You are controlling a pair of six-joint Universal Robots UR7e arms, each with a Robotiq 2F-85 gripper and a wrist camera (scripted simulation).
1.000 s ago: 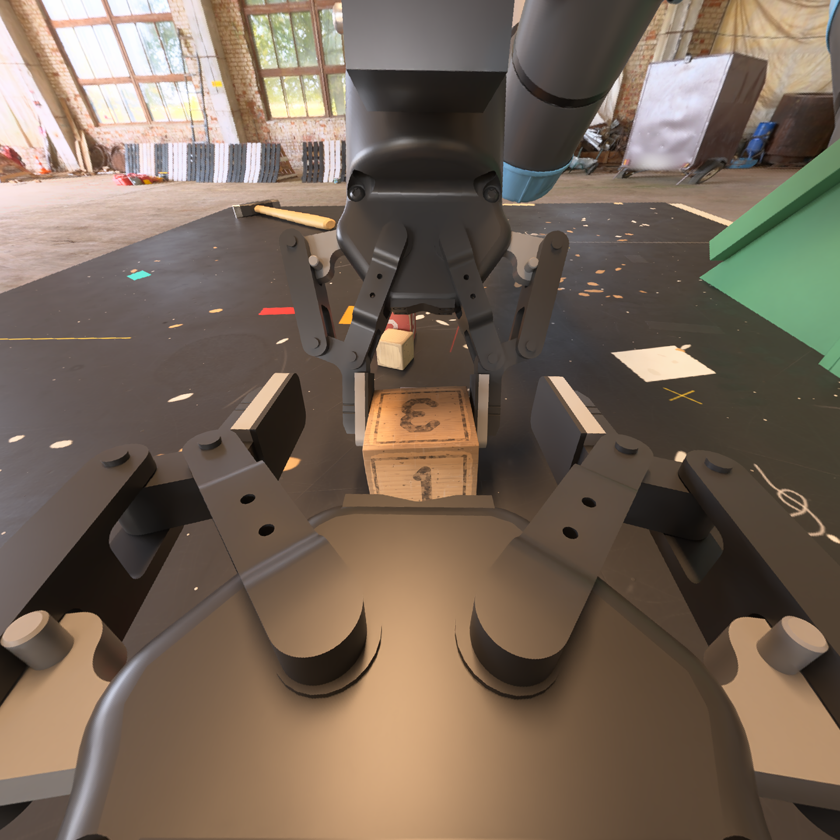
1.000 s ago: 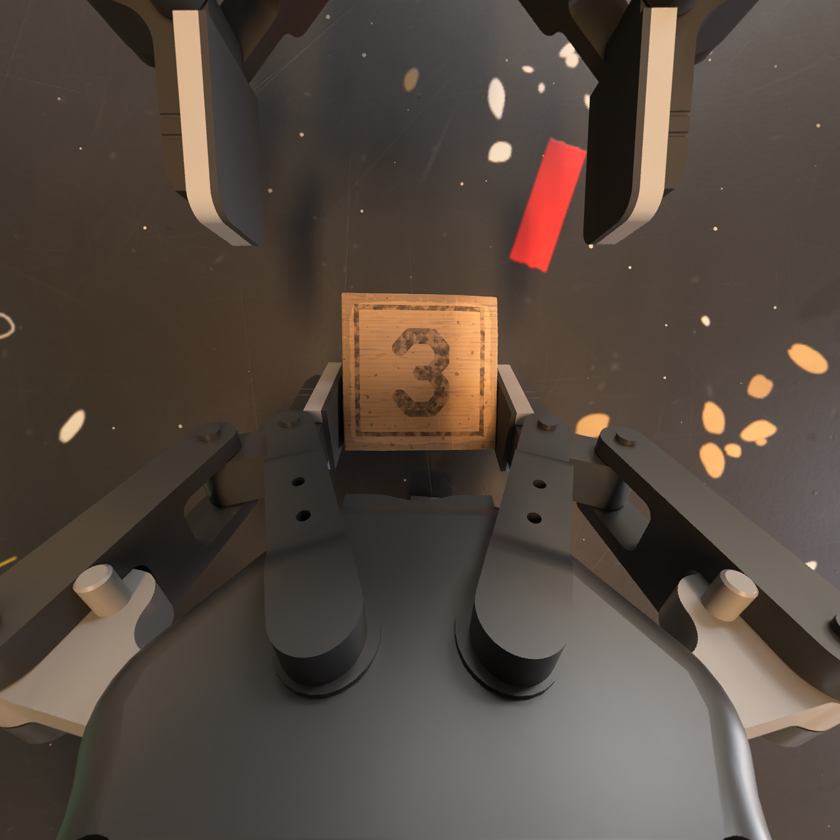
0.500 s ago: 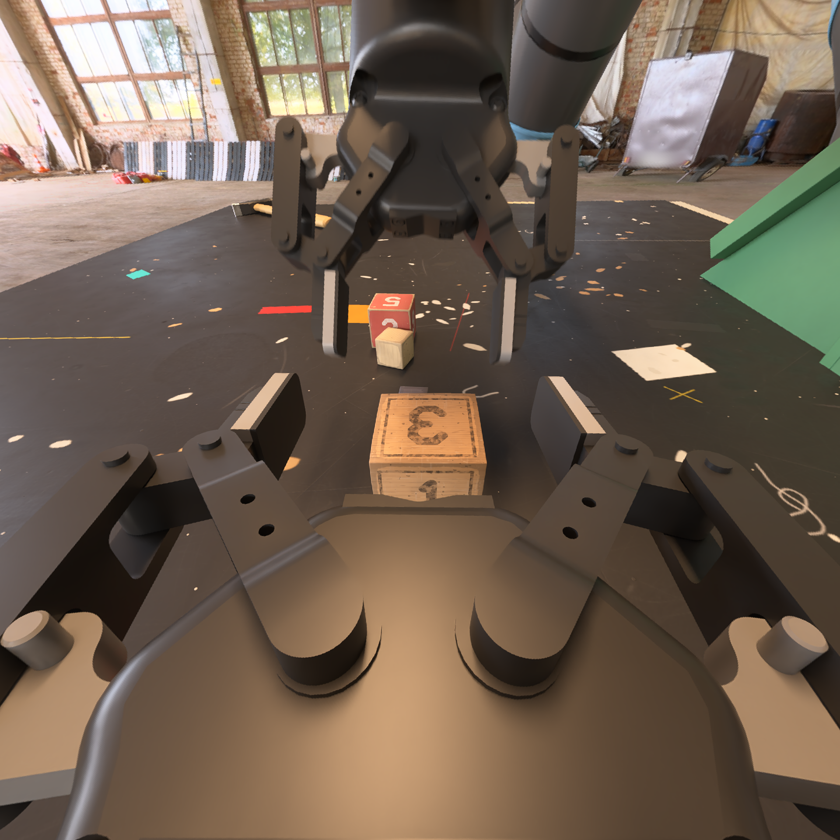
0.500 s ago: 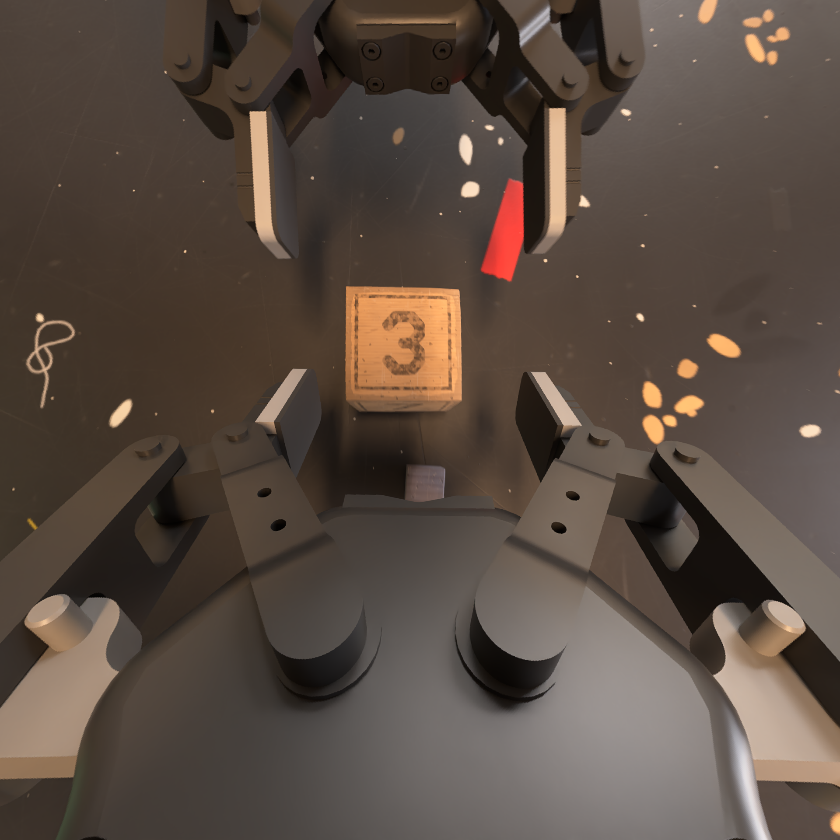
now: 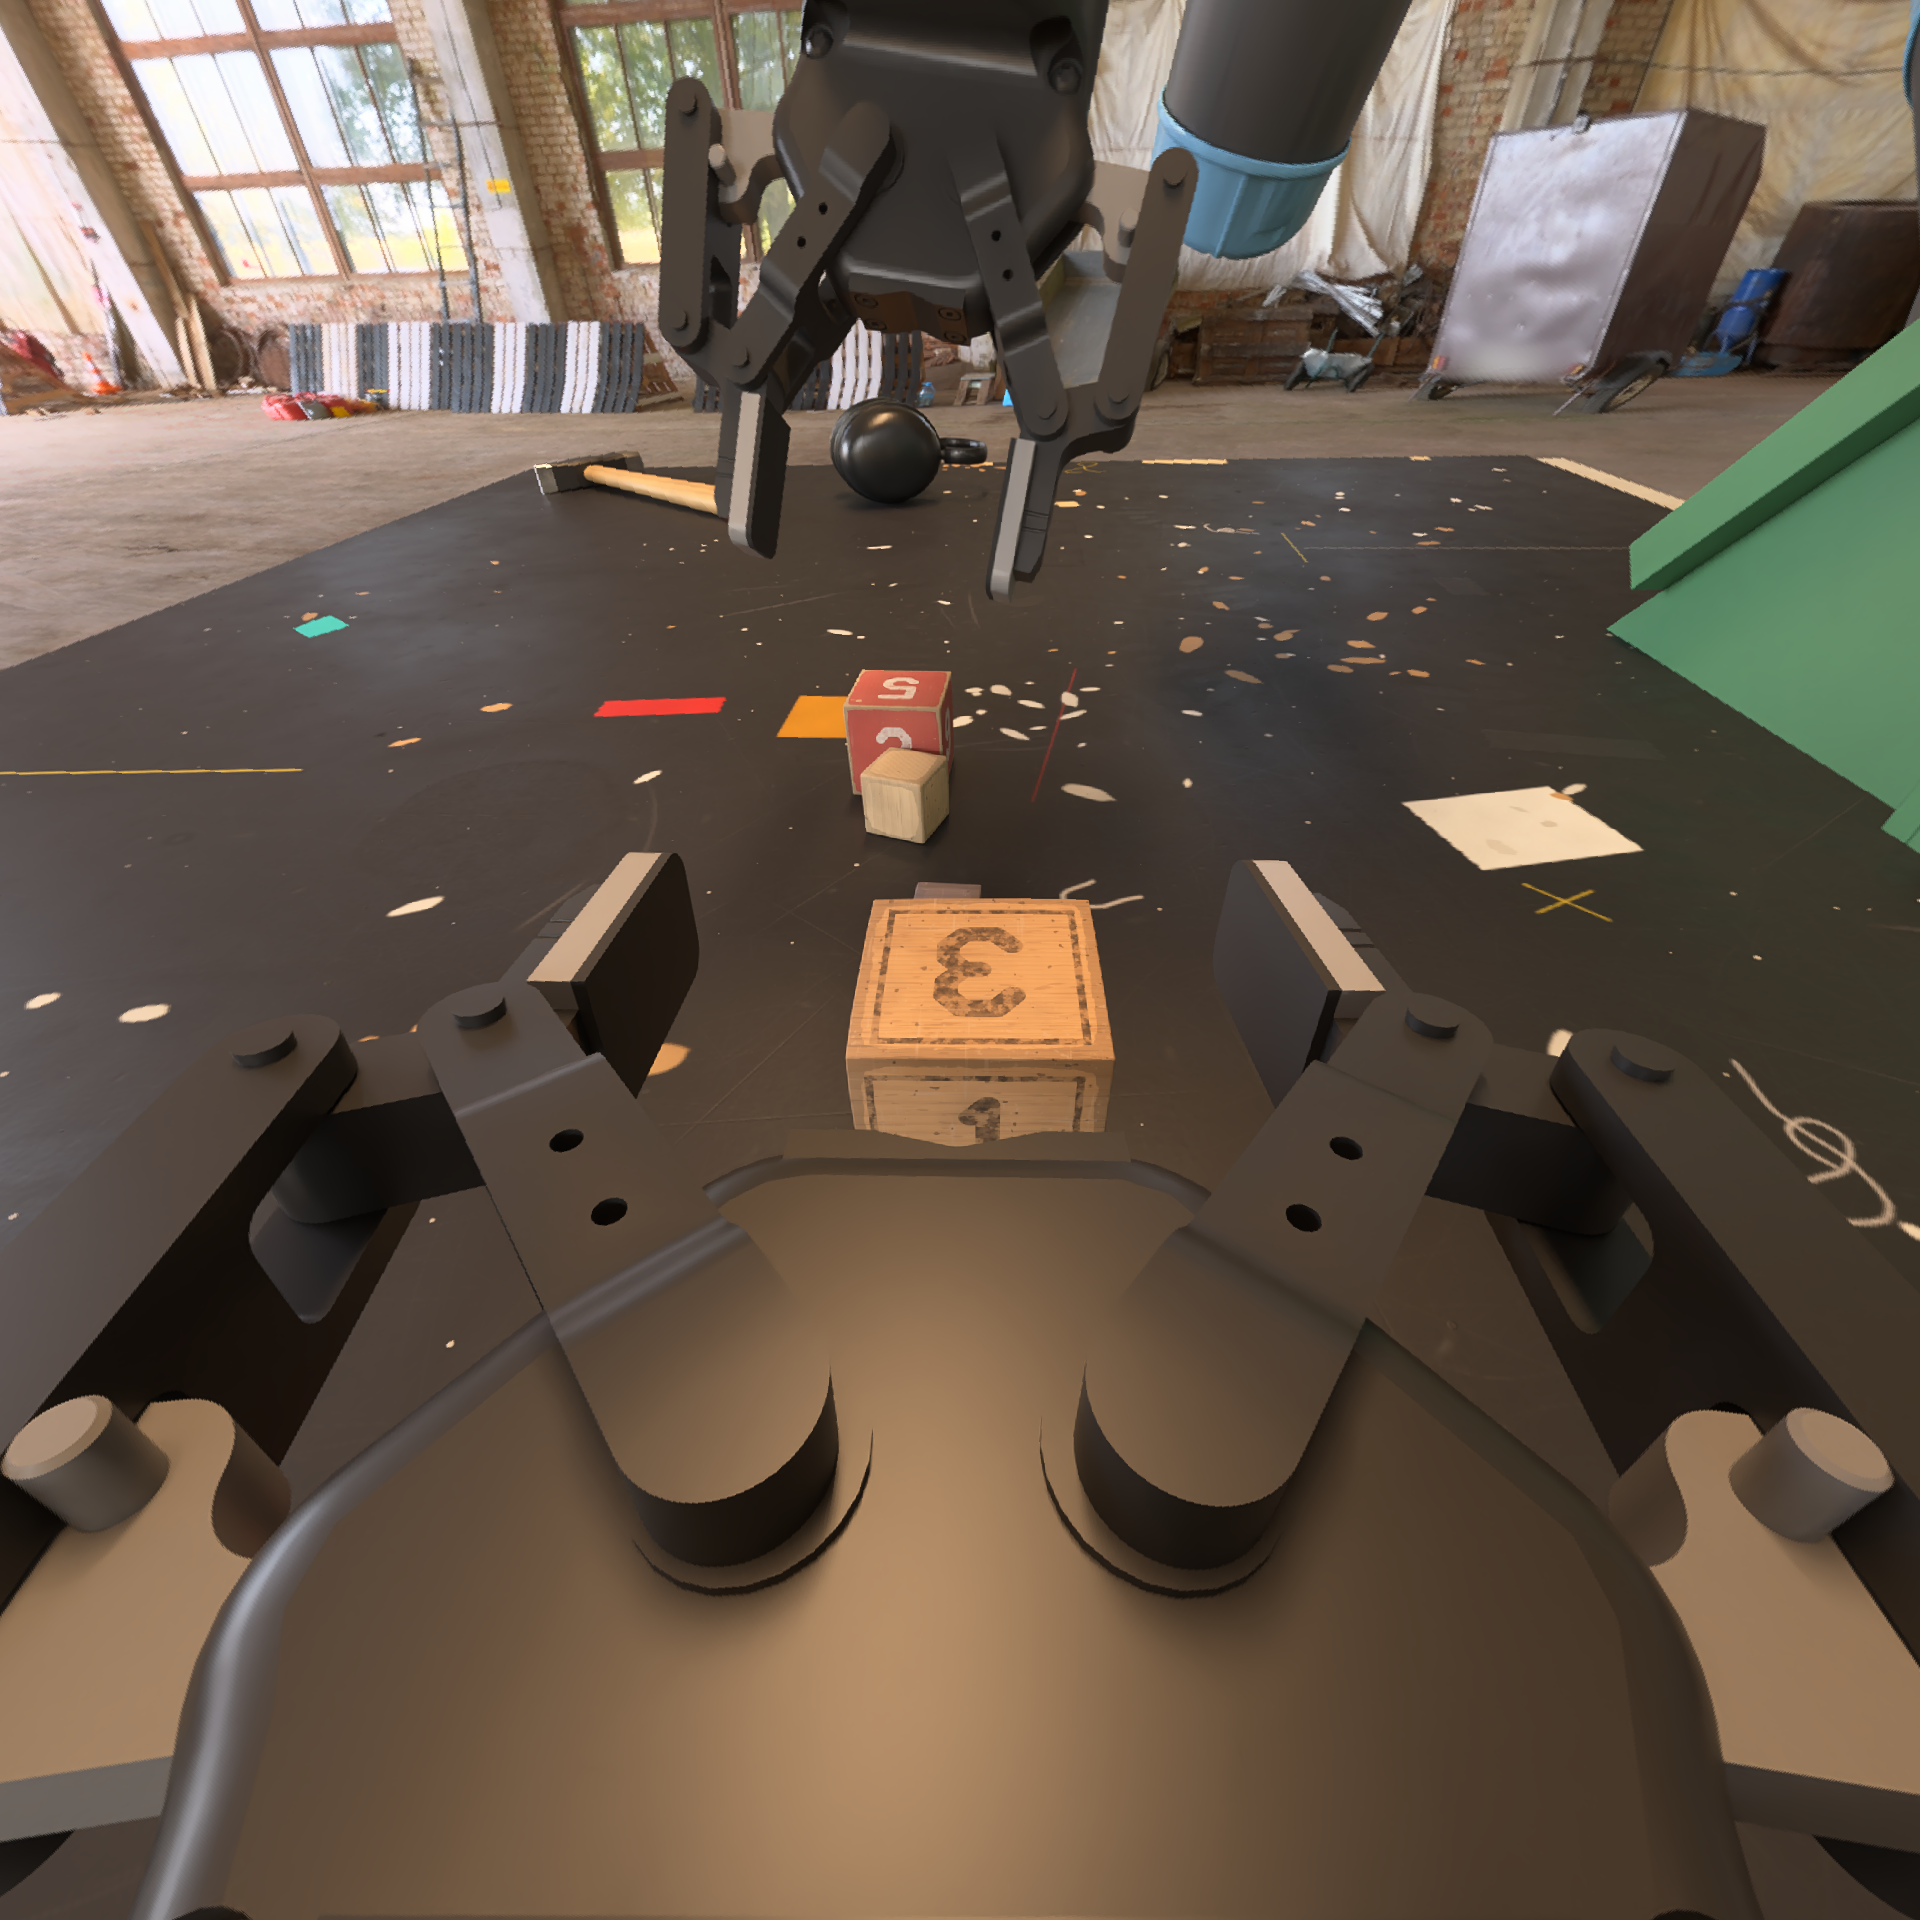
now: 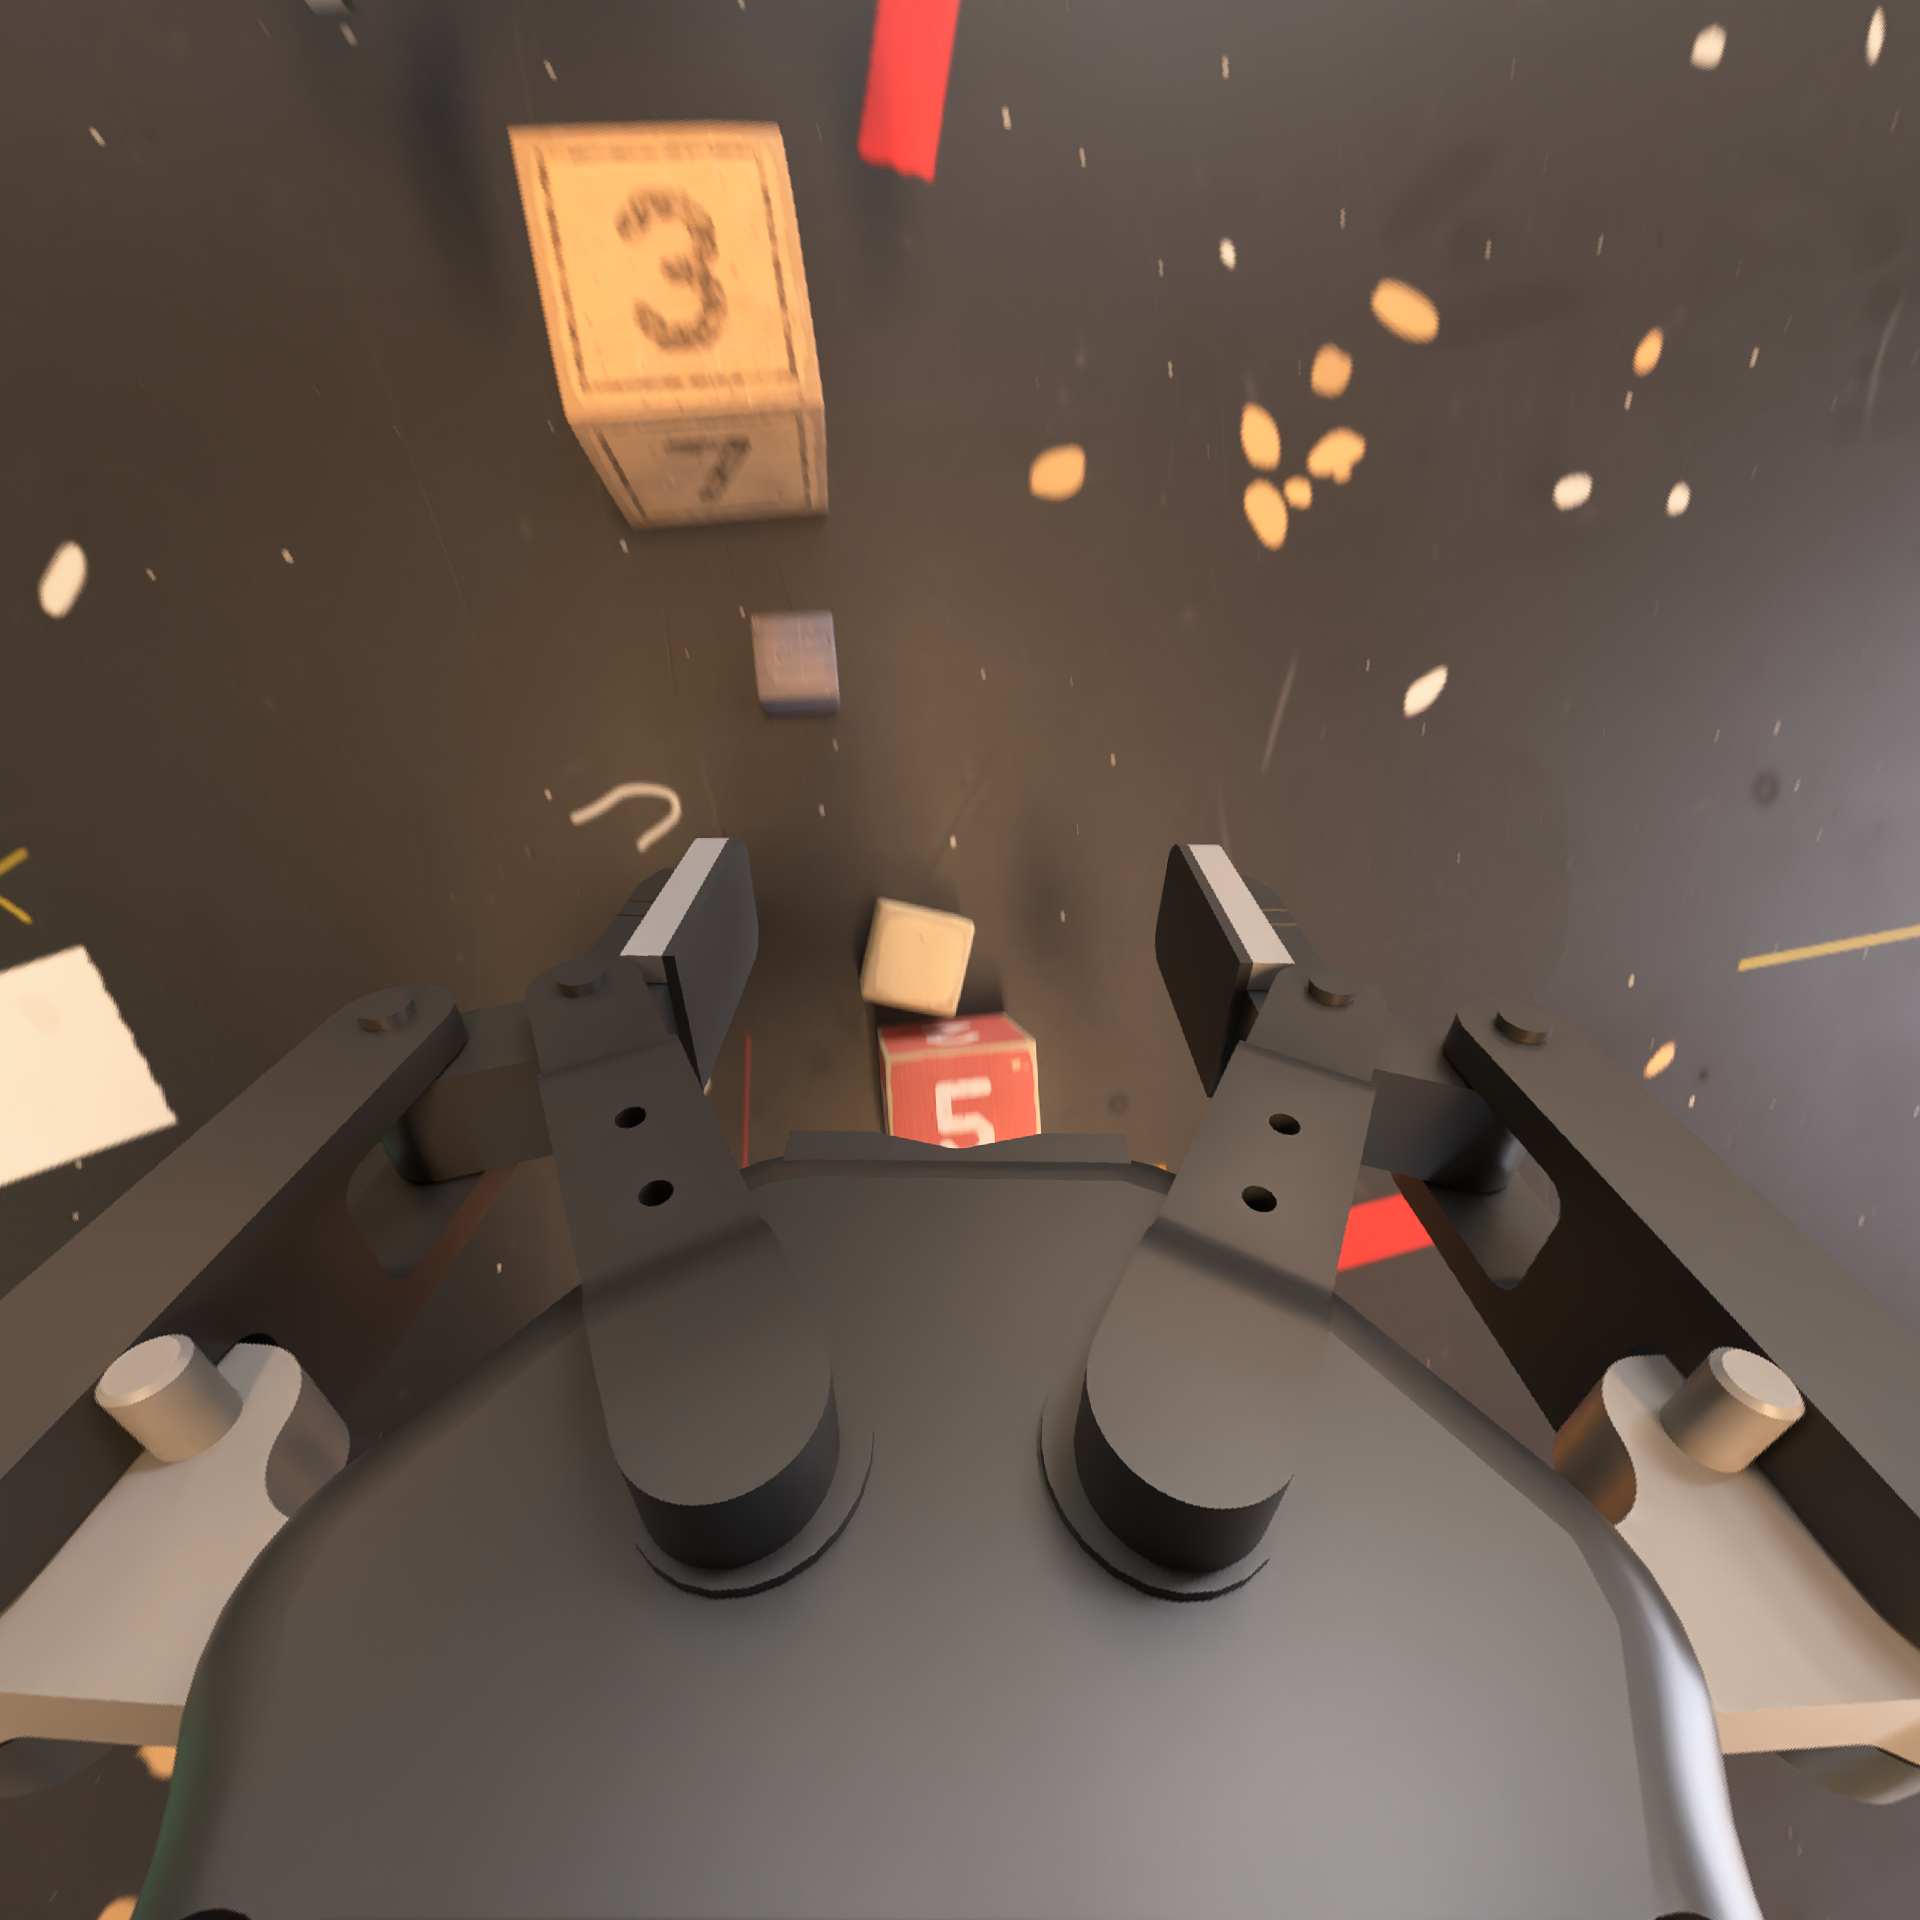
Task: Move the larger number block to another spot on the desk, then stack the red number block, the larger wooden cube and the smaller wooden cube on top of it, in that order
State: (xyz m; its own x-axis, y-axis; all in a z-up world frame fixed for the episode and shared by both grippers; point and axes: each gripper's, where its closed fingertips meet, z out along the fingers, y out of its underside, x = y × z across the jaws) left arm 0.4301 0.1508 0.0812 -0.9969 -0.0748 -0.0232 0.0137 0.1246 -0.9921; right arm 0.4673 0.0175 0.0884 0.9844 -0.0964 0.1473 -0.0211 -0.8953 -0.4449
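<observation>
Larger number block [image 5: 980, 987]: sitting on desk [image 5: 416, 790], in front of wide-spread left gripper [image 5: 966, 935] fingers; beyond it, red number block [image 5: 900, 717] touching small wooden cube [image 5: 906, 795]; right gripper [image 6: 961, 914] hovering wide, gripping nothing

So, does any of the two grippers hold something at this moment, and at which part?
Nothing is held. The right gripper hangs open above the desk, and the left gripper is open too, with the larger number block standing free in front of its fingers.
</observation>
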